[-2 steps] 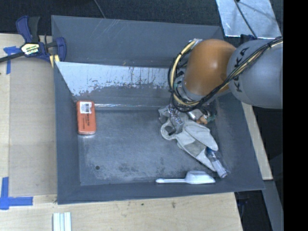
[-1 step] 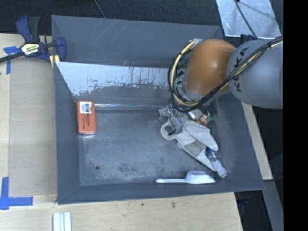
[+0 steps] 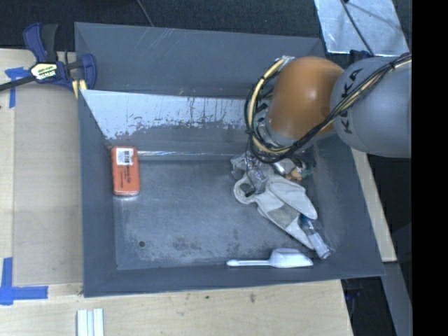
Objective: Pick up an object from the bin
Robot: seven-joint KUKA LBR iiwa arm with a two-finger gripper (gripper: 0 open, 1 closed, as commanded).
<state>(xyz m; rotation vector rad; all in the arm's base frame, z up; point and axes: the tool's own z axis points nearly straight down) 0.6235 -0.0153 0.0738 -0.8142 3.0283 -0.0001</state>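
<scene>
Starting at the left of the bin (image 3: 98, 208), an orange box (image 3: 126, 171) lies alone, with a white scoop (image 3: 276, 260) by the front wall. Further right, the end effector (image 3: 260, 173) sits over a crumpled grey cloth (image 3: 283, 200); I cannot tell whether it is wide or narrow. The limp cloth may slip free. The bin floor is scuffed, and the ground beyond is dark.

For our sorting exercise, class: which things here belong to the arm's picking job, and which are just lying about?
In the job: the grey bin; the claw, at its right; the crumpled grey cloth right beneath the claw.
Lying about: orange block with white label, left; white scoop, by the near wall; clear plastic tube poking from the cloth's lower end.
</scene>
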